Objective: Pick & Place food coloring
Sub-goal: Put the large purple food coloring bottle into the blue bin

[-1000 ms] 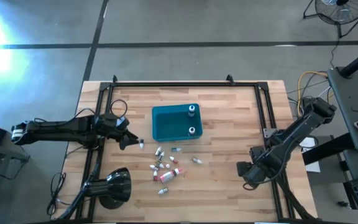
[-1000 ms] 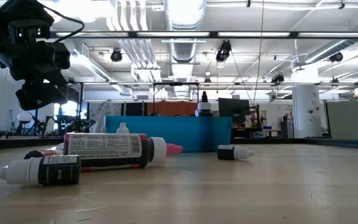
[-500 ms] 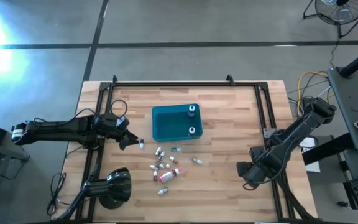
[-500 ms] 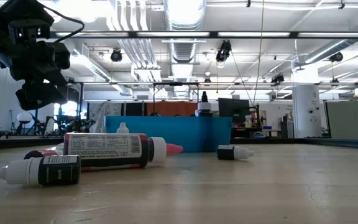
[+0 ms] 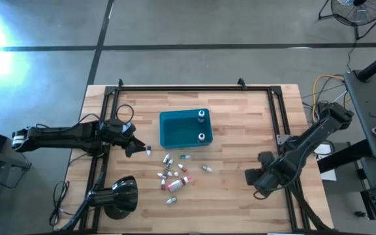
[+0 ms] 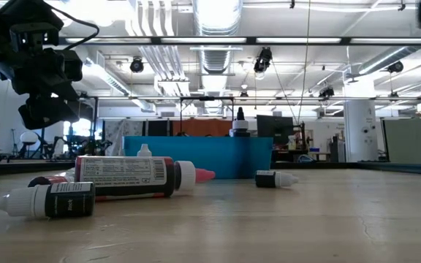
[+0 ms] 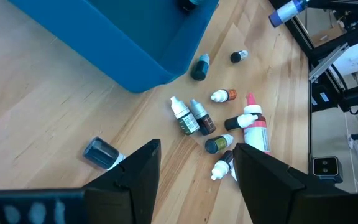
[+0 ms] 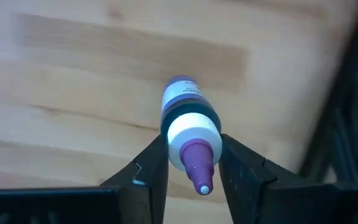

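The food coloring bottles (image 5: 175,175) lie in a loose bunch on the wooden worktop (image 5: 234,196), just in front of the blue bin (image 5: 181,128). Two bottles already stand inside the bin, by its right wall. One small bottle (image 5: 147,151) lies apart from the bunch, near the left claw.

The right claw (image 8: 191,163) is pinching a purple-tipped bottle (image 8: 190,130) by its white neck, one finger on each side. In the high view this claw (image 5: 253,177) is low over the right part of the worktop, well away from the bin.

The left claw (image 7: 197,168) is partly open with nothing in it. It hangs over the left side of the worktop (image 5: 130,145), pointing toward the bunch.

The step in hand looks like carrying the purple-tipped bottle to the bin. To do it well, the right claw should keep its squeeze firm, since the neck is thin and the bottle could slip or swing. It should lift high enough to clear the bin wall, then let go low inside.

There is open wood between the right claw and the bin. The black frame rail (image 5: 283,124) runs close along the right edge, so the arm should swing inward, away from it. The standing bottles in the bin could be knocked over, so the empty left half is the safer spot.
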